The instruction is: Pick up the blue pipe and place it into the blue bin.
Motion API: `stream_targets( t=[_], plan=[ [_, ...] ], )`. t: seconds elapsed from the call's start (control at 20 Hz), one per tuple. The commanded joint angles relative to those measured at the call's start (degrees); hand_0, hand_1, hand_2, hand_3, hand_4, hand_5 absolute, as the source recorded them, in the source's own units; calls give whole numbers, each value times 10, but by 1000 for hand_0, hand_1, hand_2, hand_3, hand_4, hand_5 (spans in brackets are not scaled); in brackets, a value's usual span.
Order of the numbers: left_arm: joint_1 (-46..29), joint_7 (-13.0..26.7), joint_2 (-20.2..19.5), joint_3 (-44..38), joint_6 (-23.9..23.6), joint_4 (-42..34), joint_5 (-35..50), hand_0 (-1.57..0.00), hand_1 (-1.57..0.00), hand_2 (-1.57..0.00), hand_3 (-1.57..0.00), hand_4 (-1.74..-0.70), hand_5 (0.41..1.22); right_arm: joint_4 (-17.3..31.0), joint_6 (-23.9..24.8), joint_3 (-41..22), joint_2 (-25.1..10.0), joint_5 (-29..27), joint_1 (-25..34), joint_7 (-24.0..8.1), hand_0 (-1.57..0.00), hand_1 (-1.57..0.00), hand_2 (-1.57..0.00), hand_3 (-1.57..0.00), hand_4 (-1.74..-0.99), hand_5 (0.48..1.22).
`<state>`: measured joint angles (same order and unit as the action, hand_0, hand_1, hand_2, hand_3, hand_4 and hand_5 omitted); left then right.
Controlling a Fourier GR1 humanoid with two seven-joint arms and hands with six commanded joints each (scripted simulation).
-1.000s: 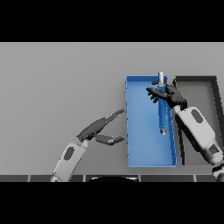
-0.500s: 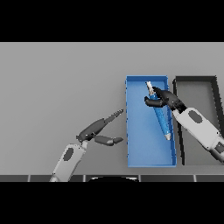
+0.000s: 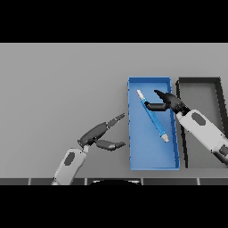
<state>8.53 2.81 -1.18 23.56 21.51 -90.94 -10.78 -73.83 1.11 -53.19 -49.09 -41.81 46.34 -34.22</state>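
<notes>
On the grey table (image 3: 62, 80), right of centre: one blue bin (image 3: 132, 133), rectangular, long side running away from the robot. Contents: one blue pipe (image 3: 153, 116) with pale end caps, lying diagonally on the bin floor, far end toward the bin's left wall, near end toward its right wall.

Right hand (image 3: 168, 103): reaching in over the bin's right wall, fingers and thumb spread, thumb tip close beside the pipe's upper part; contact cannot be told, and nothing is clasped.

Left hand (image 3: 99, 133): over the bare table just left of the bin, fingers straight and pointing toward the bin's left wall, thumb held apart below them, holding nothing.

Right of the blue bin, just beside it: one black bin (image 3: 181, 93), same shape, partly covered by the right arm.
</notes>
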Motion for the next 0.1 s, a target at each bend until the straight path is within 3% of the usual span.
stream_targets(
  t=[0.0, 0.05],
  plan=[
    [-3, -7, -4, 0, 2, -1, 0, 1, 1, 1, 1, -930, 496, -5, 0, 1, -2, -2, 1, 0, -19, -17, -17, -4, -1084, 711],
    [-2, -7, -2, 0, -2, 3, -3, 1, 1, 1, 1, -930, 495, -1, -2, 4, -1, -4, 1, 5, -19, -17, -17, -4, -1084, 714]
  ],
)
